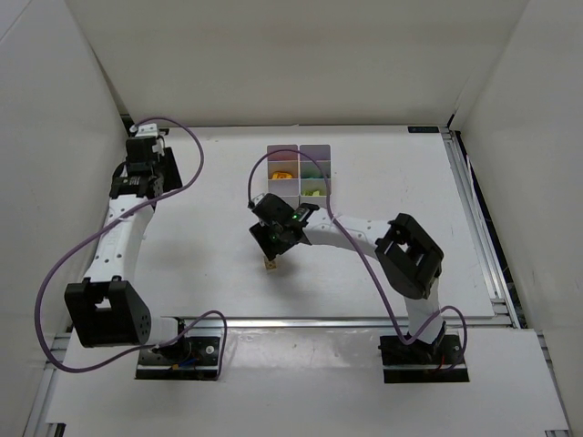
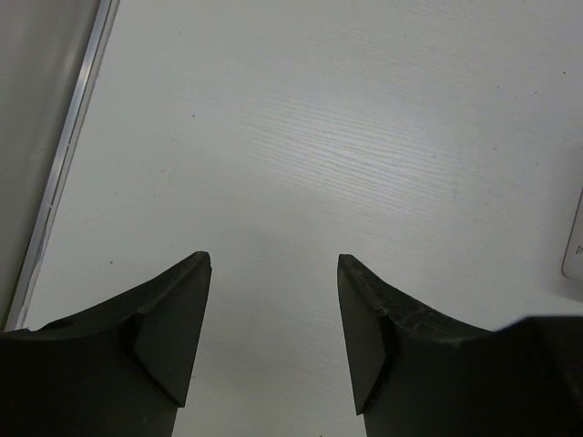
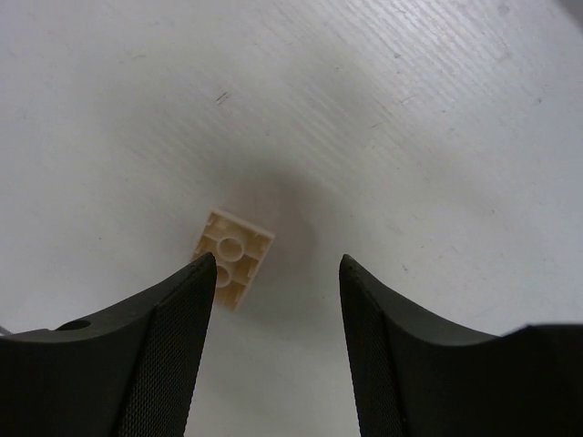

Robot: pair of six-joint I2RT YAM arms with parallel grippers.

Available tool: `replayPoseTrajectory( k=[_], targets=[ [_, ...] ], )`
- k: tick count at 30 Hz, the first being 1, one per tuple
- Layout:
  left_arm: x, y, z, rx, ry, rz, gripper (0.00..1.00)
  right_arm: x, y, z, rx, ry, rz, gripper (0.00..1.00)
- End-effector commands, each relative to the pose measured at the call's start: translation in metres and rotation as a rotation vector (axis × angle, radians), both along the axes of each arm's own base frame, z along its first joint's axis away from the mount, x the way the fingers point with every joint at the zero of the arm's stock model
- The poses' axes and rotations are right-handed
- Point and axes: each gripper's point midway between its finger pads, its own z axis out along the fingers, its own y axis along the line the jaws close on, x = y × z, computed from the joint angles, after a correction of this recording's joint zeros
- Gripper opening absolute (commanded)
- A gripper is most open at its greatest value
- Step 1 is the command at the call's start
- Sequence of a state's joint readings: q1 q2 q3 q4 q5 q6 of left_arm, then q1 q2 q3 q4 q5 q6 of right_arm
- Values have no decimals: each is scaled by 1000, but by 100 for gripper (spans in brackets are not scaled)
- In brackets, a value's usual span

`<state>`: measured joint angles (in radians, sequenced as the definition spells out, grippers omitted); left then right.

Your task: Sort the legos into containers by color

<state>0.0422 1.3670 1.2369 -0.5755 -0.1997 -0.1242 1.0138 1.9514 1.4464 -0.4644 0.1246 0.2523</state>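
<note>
As the right gripper [image 3: 273, 259] gapes, one finger [image 3: 168, 337] overlaps a lego [image 3: 235, 248].

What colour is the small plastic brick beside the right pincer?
The small plastic brick is cream, clearest in the right wrist view.

One camera sits high up behind the two arms and looks down on the whole flat white table [image 1: 383, 273]. Each wrist camera looks down past its own black fingers [image 2: 164, 337], the right one very close to the table. The top view and the right wrist view both show the small cream plastic brick [image 3: 233, 259].
</note>
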Motion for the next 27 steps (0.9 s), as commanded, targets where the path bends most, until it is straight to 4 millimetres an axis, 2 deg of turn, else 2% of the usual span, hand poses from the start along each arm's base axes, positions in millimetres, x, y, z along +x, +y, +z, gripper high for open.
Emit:
replayPoseTrajectory(
  k=[1, 6, 14, 27],
  targets=[
    [-4, 4, 16, 25, -54, 6, 69, 13, 7, 11, 21, -31, -80, 61],
    [-4, 5, 12, 25, -44, 7, 69, 5, 9, 6, 30, 14, -83, 62],
    [-7, 7, 3, 25, -23, 6, 69, -1, 18, 14, 80, 42, -46, 64],
    [-9, 7, -5, 30, -1, -5, 70, -7, 26, 0, 79, 90, -11, 65]
  ],
)
